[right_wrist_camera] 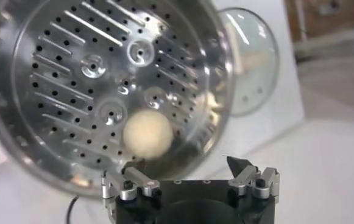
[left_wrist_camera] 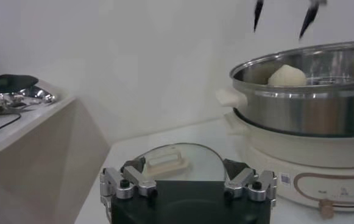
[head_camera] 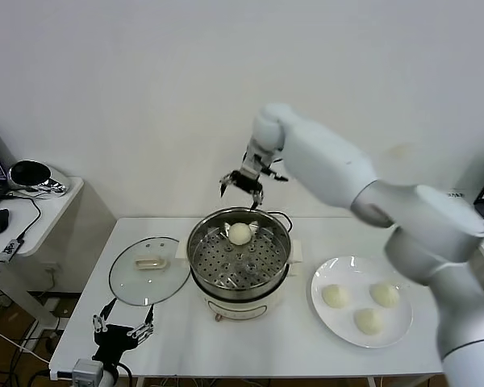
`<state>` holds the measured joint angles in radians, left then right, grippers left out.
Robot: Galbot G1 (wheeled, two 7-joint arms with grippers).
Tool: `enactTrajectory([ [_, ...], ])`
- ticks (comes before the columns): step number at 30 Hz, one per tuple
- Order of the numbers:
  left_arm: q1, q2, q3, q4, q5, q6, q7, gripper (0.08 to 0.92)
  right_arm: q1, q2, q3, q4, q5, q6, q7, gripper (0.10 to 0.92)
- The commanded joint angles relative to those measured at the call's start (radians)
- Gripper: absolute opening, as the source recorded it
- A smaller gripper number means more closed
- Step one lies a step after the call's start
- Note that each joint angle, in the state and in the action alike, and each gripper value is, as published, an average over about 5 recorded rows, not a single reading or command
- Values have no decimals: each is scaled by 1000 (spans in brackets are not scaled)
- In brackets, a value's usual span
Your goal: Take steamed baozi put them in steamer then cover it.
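One baozi in the steamer, my right gripper empty above it.

My right gripper (head_camera: 242,186) hangs over the far rim of the steamer (head_camera: 200,256), fingers spread apart, holding nothing. One baozi (head_camera: 239,233) sits on the perforated floor at the far side of the steamer. Three more baozi (head_camera: 335,296) lie on the white plate (head_camera: 323,313), to the right of the steamer on the worktop (head_camera: 258,347). The glass lid (head_camera: 167,286) lies flat just left of the steamer. My left gripper (head_camera: 123,330) is parked low at the near-left of the steamer, just in front of the lid, fingers apart, empty.
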<state>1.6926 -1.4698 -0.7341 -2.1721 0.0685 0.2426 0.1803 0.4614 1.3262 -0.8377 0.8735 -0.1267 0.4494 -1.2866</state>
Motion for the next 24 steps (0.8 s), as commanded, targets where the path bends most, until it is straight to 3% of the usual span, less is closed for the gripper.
enactTrajectory([
  [1,-3,6,8,1,-3,6,2,823,192,-382,-233,375,377,-573,-35,823],
  [9,-5,18,21,11,-15,29,14,823,97,-669,-215,603,364,-1002,-47,823],
  [15,1,25,28,0,-40,63,25,823,-91,-760,-137,706,272,-1067,6,823],
  [24,20,18,29,-19,-42,73,31,823,-301,-755,-72,716,154,-1077,125,823],
])
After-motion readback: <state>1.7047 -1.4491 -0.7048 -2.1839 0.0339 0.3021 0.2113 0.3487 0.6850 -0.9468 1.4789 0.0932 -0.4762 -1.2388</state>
